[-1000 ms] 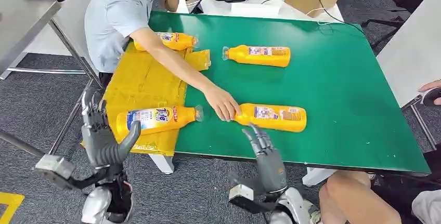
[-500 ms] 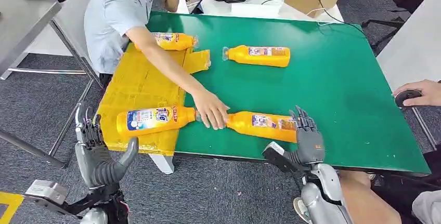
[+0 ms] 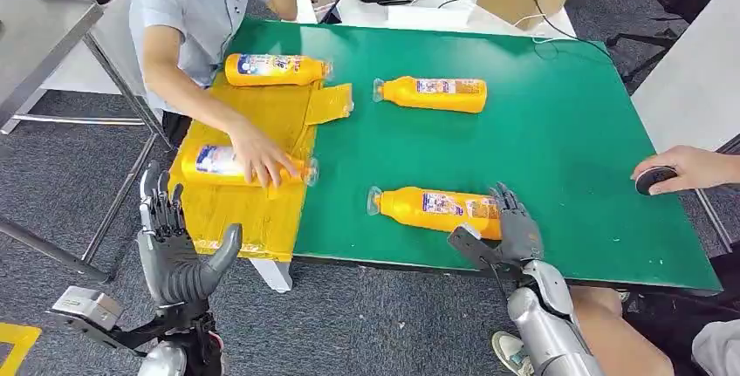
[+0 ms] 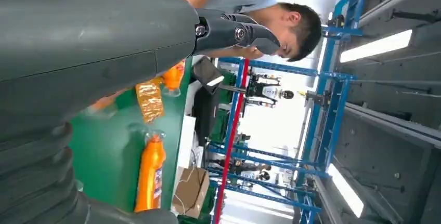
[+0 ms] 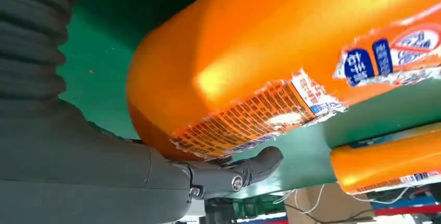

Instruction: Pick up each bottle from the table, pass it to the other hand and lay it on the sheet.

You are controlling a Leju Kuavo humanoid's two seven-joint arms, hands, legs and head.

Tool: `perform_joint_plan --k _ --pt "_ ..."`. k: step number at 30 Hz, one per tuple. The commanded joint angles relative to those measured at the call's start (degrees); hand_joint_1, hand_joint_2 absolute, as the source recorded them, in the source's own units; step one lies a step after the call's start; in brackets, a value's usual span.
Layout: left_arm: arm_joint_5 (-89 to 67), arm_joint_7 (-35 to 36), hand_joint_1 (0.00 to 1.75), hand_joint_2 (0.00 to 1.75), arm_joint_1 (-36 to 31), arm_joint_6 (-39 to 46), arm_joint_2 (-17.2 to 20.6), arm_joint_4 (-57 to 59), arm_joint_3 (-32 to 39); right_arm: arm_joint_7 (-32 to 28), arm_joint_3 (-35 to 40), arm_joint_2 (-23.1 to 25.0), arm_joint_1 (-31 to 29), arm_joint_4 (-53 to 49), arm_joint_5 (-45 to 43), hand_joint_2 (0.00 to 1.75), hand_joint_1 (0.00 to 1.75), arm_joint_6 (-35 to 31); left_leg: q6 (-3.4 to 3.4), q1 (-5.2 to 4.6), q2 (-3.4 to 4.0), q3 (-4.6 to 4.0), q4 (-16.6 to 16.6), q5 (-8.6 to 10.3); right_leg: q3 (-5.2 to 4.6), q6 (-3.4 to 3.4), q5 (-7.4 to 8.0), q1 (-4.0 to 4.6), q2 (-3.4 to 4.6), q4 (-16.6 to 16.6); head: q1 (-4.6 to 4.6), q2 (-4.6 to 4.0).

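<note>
The left hand point(image 3: 179, 254) is raised open and empty, higher than the bench point(image 3: 558, 140) top. The right hand point(image 3: 515, 223) is open at the base of the near orange plastic bottle with a torn label point(image 3: 436, 210), lying on the green bench. Farther left, a person's hand point(image 3: 257, 160) rests on another orange bottle point(image 3: 218, 165) on the yellow sheet point(image 3: 249, 123).

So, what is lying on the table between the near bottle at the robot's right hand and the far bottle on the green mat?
Nothing: in the head view, only bare green mat separates the near bottle from the far bottle.
</note>
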Motion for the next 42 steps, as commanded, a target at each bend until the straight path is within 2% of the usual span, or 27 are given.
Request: perform_joint_plan --k 1,6,7,9,10,15,20,24,25,26,27,29,31,32,37,39,42 --pt "0.7 0.6 0.00 1.75 -3.4 -0.4 1.9 5.7 -1.8 -3.5 0.4 0.2 -4.9 11.1 0.6 1.75 0.00 -1.1 -0.05 0.01 0.00 0.27 -0.1 -0.02 0.28 -0.09 -0.04 0.03 -0.09 -0.1 -0.02 0.00" --pt "1.4 0.6 0.00 1.75 -4.6 -1.2 2.3 7.1 -2.6 -4.2 3.5 0.6 -8.6 15.3 3.7 1.75 0.00 -1.2 -0.04 -0.01 0.09 0.21 -0.1 -0.02 0.19 -0.07 0.00 0.01 0.00 0.0 0.00 0.00" --pt "1.5 0.6 0.00 1.75 -4.7 -1.3 2.3 7.3 -2.6 -4.9 3.6 0.7 -8.9 15.7 3.4 1.75 1.36 -0.7 -0.06 0.02 0.14 0.34 -0.1 -0.05 0.31 -0.12 -0.02 0.04 0.02 -0.1 0.00 0.00" --pt "1.6 0.6 0.00 1.75 -4.8 -1.3 2.3 7.5 -2.7 -5.0 3.7 0.8 -9.1 16.0 3.4 1.75 1.43 -0.3 -0.07 0.00 0.10 0.41 -0.1 -0.04 0.37 -0.13 -0.04 0.02 -0.04 -0.1 0.00 0.00" --pt "1.7 0.6 0.00 1.75 -5.3 -1.4 2.4 7.8 -2.6 -5.6 3.4 0.8 -9.3 16.8 2.7 1.75 1.73 0.9 -0.08 0.02 0.09 0.39 -0.1 -0.04 0.37 -0.14 -0.04 0.05 -0.06 -0.1 0.00 0.00" --pt "1.6 0.7 0.00 1.75 -6.3 -1.2 2.8 8.4 -2.6 -5.4 4.0 0.5 -9.5 19.6 2.7 1.75 1.75 3.7 -0.05 0.01 0.03 0.29 -0.1 -0.03 0.29 -0.08 -0.04 0.03 -0.07 -0.1 0.00 0.00" --pt "1.6 0.8 0.00 1.75 -7.0 -1.3 3.1 8.8 -2.6 -2.4 4.8 -0.2 -9.8 22.3 3.5 1.75 1.75 7.3 -0.05 0.02 0.05 0.39 -0.1 0.00 0.34 -0.08 -0.01 0.06 -0.08 -0.1 0.00 0.00" --pt "1.6 0.8 0.00 1.75 -6.5 -1.2 3.4 8.1 -2.3 -2.9 4.6 -0.2 -8.8 22.0 3.1 1.75 1.75 7.0 -0.08 0.06 0.04 0.67 -0.1 -0.01 0.59 -0.12 -0.01 0.13 -0.15 -0.2 0.00 0.00" --pt "1.6 0.8 0.00 1.75 -6.1 -1.2 3.3 7.7 -2.1 -3.9 4.1 -0.1 -8.4 21.5 2.4 1.75 1.75 6.8 -0.10 0.05 0.04 0.75 -0.2 0.01 0.68 -0.14 -0.01 0.12 -0.19 -0.2 0.00 0.00" --pt "1.3 0.6 0.00 1.75 -5.6 -1.1 3.2 7.5 -1.8 -8.9 0.6 0.9 -7.1 19.5 -2.6 1.75 1.75 7.4 -0.11 0.07 0.04 0.83 -0.2 0.01 0.76 -0.15 -0.01 0.13 -0.20 -0.2 0.00 0.00" --pt "1.2 0.5 0.00 1.75 -5.4 -1.0 3.2 7.5 -1.7 -9.9 -0.1 1.5 -6.7 19.0 -3.8 1.75 1.75 7.4 -0.12 0.06 0.05 0.86 -0.2 0.00 0.79 -0.16 -0.01 0.13 -0.19 -0.2 0.00 0.00" --pt "0.7 0.2 0.00 1.75 -4.6 -0.4 2.8 7.5 -1.3 -14.4 -2.9 3.3 -5.1 15.2 -8.7 1.75 1.75 6.1 -0.12 0.08 0.05 0.94 -0.2 -0.02 0.87 -0.16 -0.03 0.14 -0.19 -0.2 0.02 0.00" --pt "0.6 0.2 0.00 1.75 -4.2 -0.3 2.6 7.8 -0.9 -15.6 -4.2 4.8 -4.2 12.2 -11.5 1.75 1.75 5.6 -0.14 0.09 0.15 0.98 -0.2 -0.03 0.89 -0.20 -0.01 0.16 -0.10 -0.3 0.00 0.00" --pt "1.2 0.8 0.00 1.75 -3.3 0.6 1.5 7.8 0.5 -18.8 -6.6 7.2 -2.4 6.5 -17.7 1.75 1.75 7.2 -0.11 0.07 0.27 0.96 -0.1 -0.09 0.87 -0.14 -0.02 0.13 0.06 -0.2 0.02 0.00" --pt "3.5 4.1 0.00 1.75 -1.8 0.2 0.2 9.5 1.9 -18.5 -3.9 10.9 5.5 -13.6 -27.7 1.75 1.75 7.4 -0.12 0.03 0.33 0.76 -0.1 -0.11 0.66 -0.13 -0.04 0.10 0.13 0.0 0.00 0.00" --pt "5.4 6.1 0.00 1.75 -1.4 -1.1 0.0 10.5 2.0 -18.8 -2.8 11.6 7.8 -19.2 -29.9 1.75 1.75 7.1 -0.15 0.02 0.26 0.80 -0.1 -0.16 0.71 -0.19 -0.14 0.10 0.03 0.0 -0.02 0.00" --pt "6.5 8.2 0.00 1.75 -1.0 -4.9 0.8 12.1 0.3 -19.6 -1.3 12.1 10.3 -25.7 -33.1 1.75 1.75 6.0 -0.12 0.02 0.11 0.40 0.0 -0.14 0.35 -0.13 -0.13 0.08 0.02 0.0 0.00 0.00"
